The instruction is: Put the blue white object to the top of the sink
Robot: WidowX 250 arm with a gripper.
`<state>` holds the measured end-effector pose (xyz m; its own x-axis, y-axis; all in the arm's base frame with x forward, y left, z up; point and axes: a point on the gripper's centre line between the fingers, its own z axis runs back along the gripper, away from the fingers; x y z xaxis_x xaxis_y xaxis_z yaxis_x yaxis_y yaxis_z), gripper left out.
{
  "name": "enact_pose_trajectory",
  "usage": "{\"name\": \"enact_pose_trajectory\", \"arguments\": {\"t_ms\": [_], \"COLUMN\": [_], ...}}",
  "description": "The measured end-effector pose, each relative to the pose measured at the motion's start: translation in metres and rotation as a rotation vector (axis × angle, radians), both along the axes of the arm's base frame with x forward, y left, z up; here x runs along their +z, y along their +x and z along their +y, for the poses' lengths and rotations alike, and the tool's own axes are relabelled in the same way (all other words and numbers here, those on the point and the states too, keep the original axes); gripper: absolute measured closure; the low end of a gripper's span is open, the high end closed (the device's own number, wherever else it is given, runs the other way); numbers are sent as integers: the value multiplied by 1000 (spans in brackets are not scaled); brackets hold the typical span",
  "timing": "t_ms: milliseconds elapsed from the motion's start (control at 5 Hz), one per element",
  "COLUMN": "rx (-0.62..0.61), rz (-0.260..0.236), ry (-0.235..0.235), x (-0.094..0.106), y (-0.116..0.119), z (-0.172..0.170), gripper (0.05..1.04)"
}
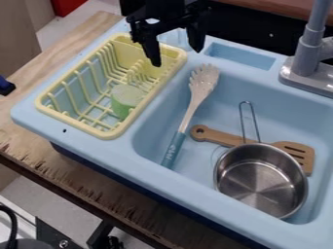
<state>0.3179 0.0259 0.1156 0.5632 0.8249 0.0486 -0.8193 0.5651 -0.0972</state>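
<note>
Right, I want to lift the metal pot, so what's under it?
The rim of the metal pot hides part of a wooden spatula; its handle and slotted end show. The sink beneath the base is covered, so whether the spatula reaches there is unclear.

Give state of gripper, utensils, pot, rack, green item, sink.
Gripper: open, empty
Blue-white utensil: in sink, slanted, toothed end toward far side
Pot: upright, empty
Wooden spatula: in sink, partly hidden by pot
Yellow rack: upright, holding green item
Green item: in rack, on end
Sink: no water visible
</note>
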Motion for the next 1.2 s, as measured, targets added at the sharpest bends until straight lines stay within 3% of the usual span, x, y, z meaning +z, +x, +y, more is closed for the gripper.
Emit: {"name": "enact_pose_trajectory", "arguments": {"t_ms": [200, 400, 800, 1000, 1200], "rx": [3, -19, -227, -291, -315], "rz": [41, 46, 11, -6, 1], "ry": [-4, -4, -19, 1, 64], "x": [-12, -18, -14, -13, -18], "y": [-5, -8, -22, -29, -30], "z": [0, -9, -34, -42, -53], "gripper": [85, 85, 85, 85, 85]}}
